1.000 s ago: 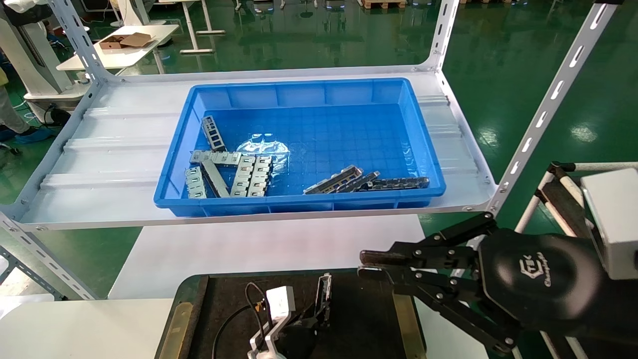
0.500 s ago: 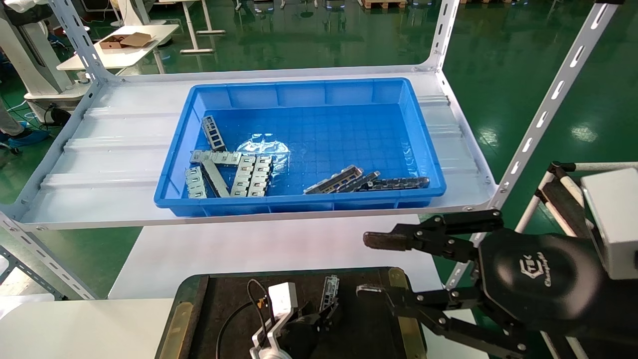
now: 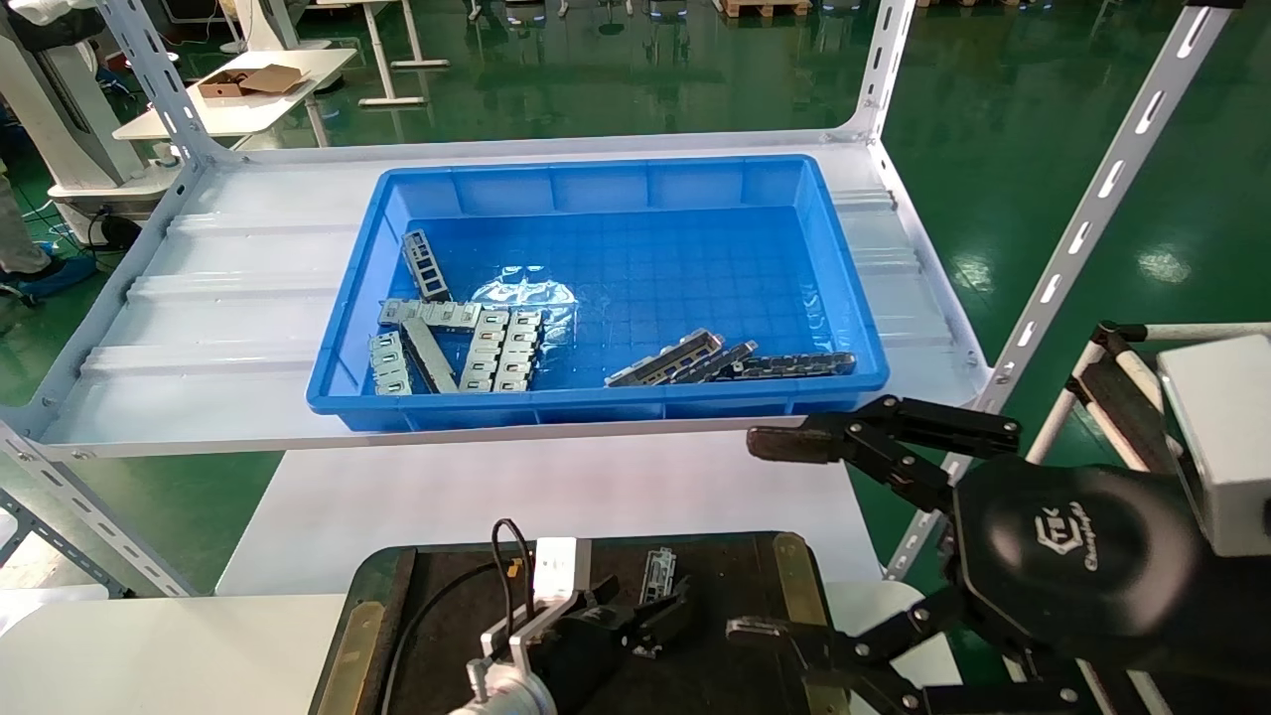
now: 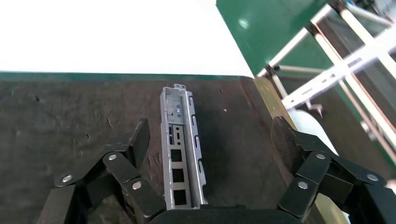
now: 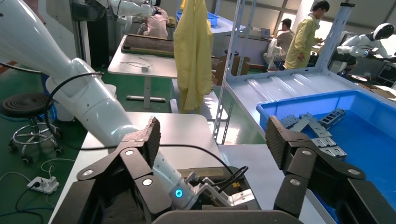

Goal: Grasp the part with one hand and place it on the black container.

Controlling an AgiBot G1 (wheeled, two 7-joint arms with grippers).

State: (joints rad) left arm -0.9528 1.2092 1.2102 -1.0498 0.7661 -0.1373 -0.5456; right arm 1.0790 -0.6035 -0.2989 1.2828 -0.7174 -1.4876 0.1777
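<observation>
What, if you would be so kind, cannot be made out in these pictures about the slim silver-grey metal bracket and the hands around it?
- Head view: part of the slim silver-grey metal U-channel bracket is hidden behind the open left hand.
- Left wrist view: the bracket's near end runs under the hand's body, so its full length is unseen.
- Head view: the flat dark black container is cut off by the lower edge.
- Head view: the open right hand's lower finger is partly cut off too.

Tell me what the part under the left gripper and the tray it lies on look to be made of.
The part: seemingly thin sheet metal, matte silver-grey, judging by folded edges and punched rectangular cut-outs. The black container: unclear, perhaps rubber or coated board; dull, mottled dark surface, with a brass-coloured, metal-looking side strip.
</observation>
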